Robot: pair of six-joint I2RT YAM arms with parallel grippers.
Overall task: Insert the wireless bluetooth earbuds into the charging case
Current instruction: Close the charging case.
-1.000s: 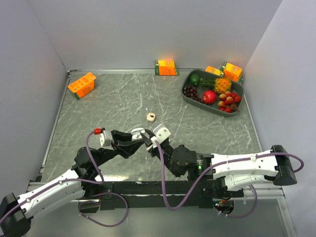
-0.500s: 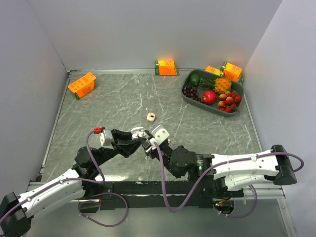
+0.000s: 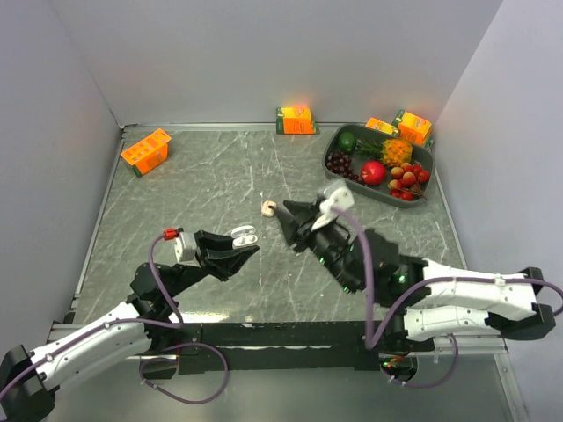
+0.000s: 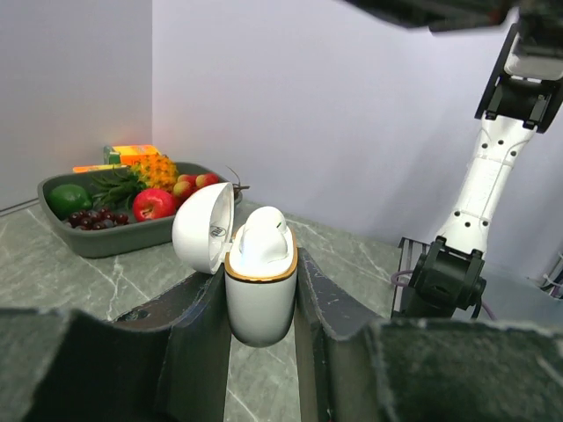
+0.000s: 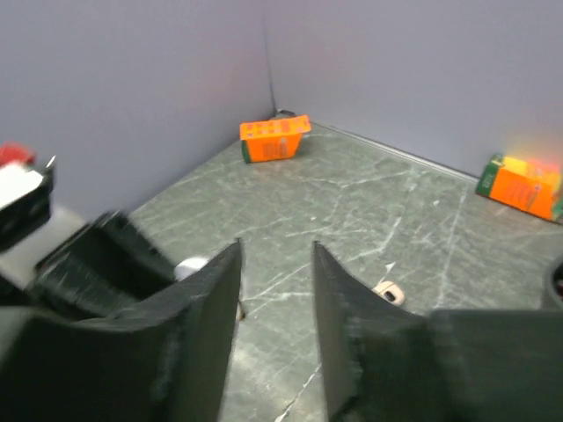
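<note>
The right arm has swung off the charging case (image 4: 259,294) in the past second and reached up the table (image 3: 176,202), while the left arm has kept the case near where it was. The case sits upright in the left wrist view, its lid (image 4: 204,227) hinged open to one side and one white earbud (image 4: 262,237) seated in the gold-rimmed mouth. The left fingers (image 4: 198,330) pinch the case body from both sides and hold it off the table.

The right fingers (image 5: 207,325) are slightly open and empty, touching nothing. In the overhead view their tips sit just beside a small pale-beige piece (image 3: 269,208) lying alone on the table. It is too small to tell for sure, but it is likely a block, not an earbud.

The step in hand looks like a repositioning, with one bud in place and the right arm getting set to work on the open case again. The next move calls for bringing the right fingers straight back to the open case. The left arm must keep the case steady and its mouth up. A fruit tray (image 3: 332,171) stands well apart at the far right corner.
</note>
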